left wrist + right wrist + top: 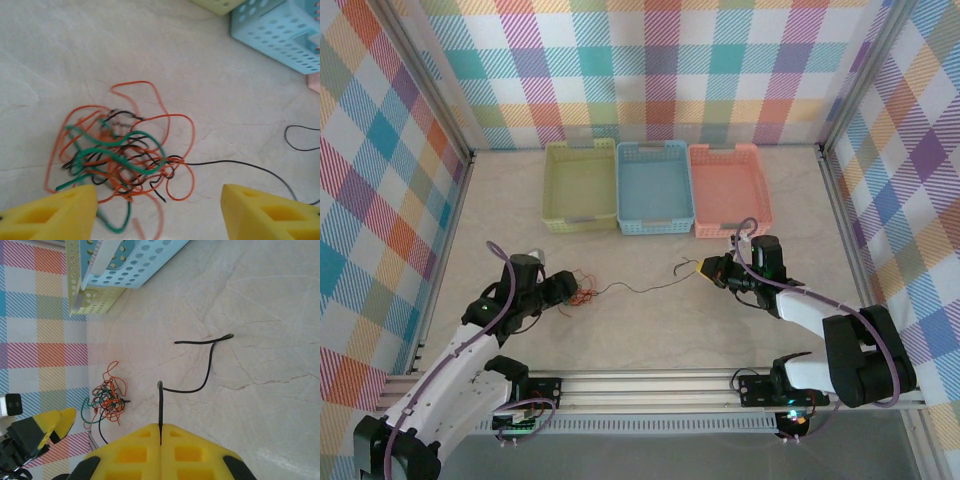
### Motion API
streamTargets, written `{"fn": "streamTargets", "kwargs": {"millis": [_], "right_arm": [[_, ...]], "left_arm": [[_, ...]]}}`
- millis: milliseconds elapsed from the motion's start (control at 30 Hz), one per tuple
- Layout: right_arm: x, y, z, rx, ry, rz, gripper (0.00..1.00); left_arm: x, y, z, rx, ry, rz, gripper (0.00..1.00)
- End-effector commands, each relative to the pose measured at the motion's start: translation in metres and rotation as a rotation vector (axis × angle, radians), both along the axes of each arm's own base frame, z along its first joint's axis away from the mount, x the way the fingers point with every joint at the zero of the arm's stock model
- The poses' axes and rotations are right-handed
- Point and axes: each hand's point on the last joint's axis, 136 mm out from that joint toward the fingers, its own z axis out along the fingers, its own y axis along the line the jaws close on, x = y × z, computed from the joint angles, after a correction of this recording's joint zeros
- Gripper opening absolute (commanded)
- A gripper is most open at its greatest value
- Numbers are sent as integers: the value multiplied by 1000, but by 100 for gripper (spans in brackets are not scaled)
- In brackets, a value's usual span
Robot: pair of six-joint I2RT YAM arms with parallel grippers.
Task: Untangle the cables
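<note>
Open tabletop between cables and baskets

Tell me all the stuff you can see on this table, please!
cable clump: one tangle, orange, green and black wires, on the table just ahead of the left gripper
black cable: one, black, runs from the clump across to the right gripper
yellow-green basket: one, far side, leftmost
blue basket: one, far side, middle
pink basket: one, far side, rightmost
table: one, pale marbled top
walls: checked in many colours, around the table
left gripper: one, yellow fingers, open, over the clump's near edge
right gripper: one, yellow fingers, shut on the black cable's end
</note>
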Motion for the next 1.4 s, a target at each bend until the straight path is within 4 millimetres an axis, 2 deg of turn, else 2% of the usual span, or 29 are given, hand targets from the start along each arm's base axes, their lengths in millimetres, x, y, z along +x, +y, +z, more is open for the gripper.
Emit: {"fn": "streamTargets", "kwargs": {"millis": [0,67,133,300,367,567,667,767,933,1100,1167,1300,1367], "right_arm": [[3,3,7,16,-27,22,0],[3,3,7,16,-27,21,0],[3,3,7,17,-26,23,0],[3,4,7,17,-29,26,0],[3,4,7,18,-29,28,0],[2,4,7,19,-30,31,0],[2,5,7,18,-29,32,0],[3,5,7,18,-29,32,0],[2,5,7,16,-27,34,0],[2,6,7,12,-30,38,0],[2,6,8,10,-33,38,0],[0,5,9,4,-40,40,0],[-1,4,10,-4,-44,38,0]], "left_arm": [[14,-13,47,-27,-113,-74,68],[19,-22,56,4,-128,-119,68],[24,-35,56,61,-116,-167,69],[19,-93,35,196,-59,-415,71],[14,-110,28,278,-38,-514,72],[9,-132,11,650,-28,-712,74],[4,-151,2,766,-45,-853,76],[-5,-172,-7,799,-37,-989,78],[-13,-201,-13,710,-34,-1108,79],[1,-205,-35,789,29,-1113,77],[10,-205,-40,764,53,-1078,76],[27,-201,-42,738,82,-1015,70],[30,-199,-43,732,93,-1007,63]]}}
